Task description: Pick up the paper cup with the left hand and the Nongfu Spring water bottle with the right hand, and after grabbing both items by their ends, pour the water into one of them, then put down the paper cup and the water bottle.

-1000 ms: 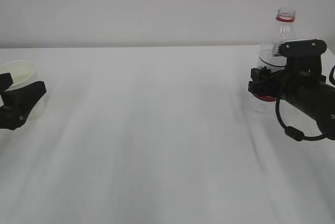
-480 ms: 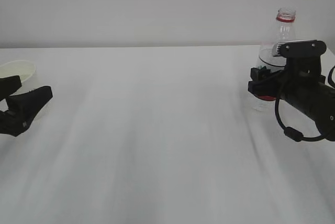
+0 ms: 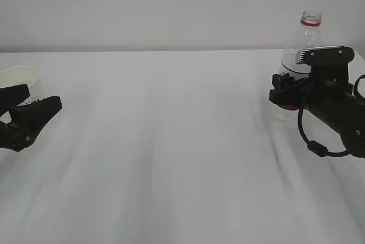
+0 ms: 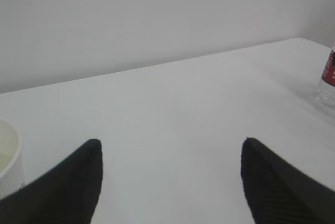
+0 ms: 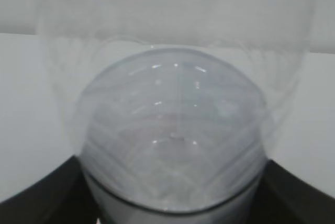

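1. One paper cup [image 3: 19, 76] is seen at 9 o'clock on the tabletop [image 3: 171, 141], beside the left hand [image 3: 35, 105], jaws released
2. One Nongfu Spring water bottle [image 3: 302, 50], at 3 o'clock, is grasped by the right hand [image 3: 283, 91]

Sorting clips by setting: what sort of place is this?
Probably a lab test bench: a bare white table against a blank wall, two black robot grippers, a clear plastic bottle, a white paper cup.
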Controlling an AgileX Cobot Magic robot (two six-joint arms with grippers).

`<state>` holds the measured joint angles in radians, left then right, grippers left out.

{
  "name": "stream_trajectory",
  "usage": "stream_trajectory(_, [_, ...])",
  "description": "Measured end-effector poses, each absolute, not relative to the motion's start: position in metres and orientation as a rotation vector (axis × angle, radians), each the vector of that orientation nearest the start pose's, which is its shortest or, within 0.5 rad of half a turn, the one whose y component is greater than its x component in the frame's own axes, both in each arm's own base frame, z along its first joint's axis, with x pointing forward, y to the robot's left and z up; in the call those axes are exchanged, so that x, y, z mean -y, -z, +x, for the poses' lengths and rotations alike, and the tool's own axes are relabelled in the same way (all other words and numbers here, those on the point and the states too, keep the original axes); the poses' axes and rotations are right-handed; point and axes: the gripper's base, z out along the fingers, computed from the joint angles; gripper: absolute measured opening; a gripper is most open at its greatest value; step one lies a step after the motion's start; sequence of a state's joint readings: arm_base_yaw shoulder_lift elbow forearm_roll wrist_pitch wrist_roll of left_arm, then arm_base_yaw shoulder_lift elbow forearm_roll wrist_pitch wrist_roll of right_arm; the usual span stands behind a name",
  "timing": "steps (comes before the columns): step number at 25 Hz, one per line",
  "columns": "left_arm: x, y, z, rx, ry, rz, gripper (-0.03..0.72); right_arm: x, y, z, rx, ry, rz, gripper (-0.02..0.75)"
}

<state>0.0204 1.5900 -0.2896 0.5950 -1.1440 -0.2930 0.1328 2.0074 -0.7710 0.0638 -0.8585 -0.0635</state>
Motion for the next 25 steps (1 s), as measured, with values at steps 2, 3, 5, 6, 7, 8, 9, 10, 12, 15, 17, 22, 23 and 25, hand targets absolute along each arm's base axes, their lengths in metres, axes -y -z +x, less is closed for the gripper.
stream_trajectory(2, [0.042,-0.167,0.230,-1.672,0.459,0.367,0.592,-0.044,-0.114,0.362,-1.855,-0.031,-0.110,0.516])
stream_trajectory(3, [0.042,-0.168,0.230,-1.668,0.459,0.370,0.592,-0.044,-0.114,0.362,-1.853,-0.031,-0.110,0.516])
stream_trajectory(5, [0.042,-0.169,0.230,-1.664,0.458,0.371,0.592,-0.044,-0.115,0.363,-1.837,-0.031,-0.109,0.516])
stream_trajectory(6, [0.042,-0.170,0.230,-1.662,0.457,0.371,0.592,-0.044,-0.116,0.363,-1.832,-0.031,-0.109,0.516])
stream_trajectory(7, [0.042,-0.170,0.230,-1.662,0.458,0.373,0.592,-0.044,-0.116,0.363,-1.831,-0.031,-0.108,0.516])
stream_trajectory(8, [0.042,-0.170,0.230,-1.662,0.458,0.373,0.592,-0.044,-0.116,0.363,-1.831,-0.031,-0.108,0.516])
stream_trajectory(9, [0.042,-0.170,0.230,-1.663,0.459,0.372,0.592,-0.044,-0.116,0.363,-1.831,-0.031,-0.108,0.516])
stream_trajectory(10, [0.042,-0.170,0.230,-1.663,0.460,0.374,0.591,-0.044,-0.116,0.363,-1.831,-0.031,-0.108,0.516])
stream_trajectory(12, [0.043,-0.170,0.230,-1.663,0.461,0.375,0.591,-0.044,-0.116,0.363,-1.829,-0.031,-0.108,0.516])
stream_trajectory(15, [0.043,-0.170,0.229,-1.663,0.461,0.376,0.591,-0.044,-0.116,0.363,-1.827,-0.031,-0.108,0.516])
stream_trajectory(17, [0.043,-0.170,0.229,-1.663,0.463,0.380,0.591,-0.044,-0.115,0.363,-1.829,-0.029,-0.110,0.516])
stream_trajectory(22, [0.044,-0.169,0.229,-1.665,0.473,0.386,0.591,-0.044,-0.106,0.363,-1.843,-0.026,-0.114,0.516])
stream_trajectory(23, [0.044,-0.169,0.229,-1.665,0.473,0.387,0.591,-0.044,-0.106,0.363,-1.841,-0.026,-0.114,0.516])
stream_trajectory(25, [0.044,-0.169,0.229,-1.665,0.474,0.388,0.591,-0.044,-0.107,0.364,-1.831,-0.026,-0.113,0.516])
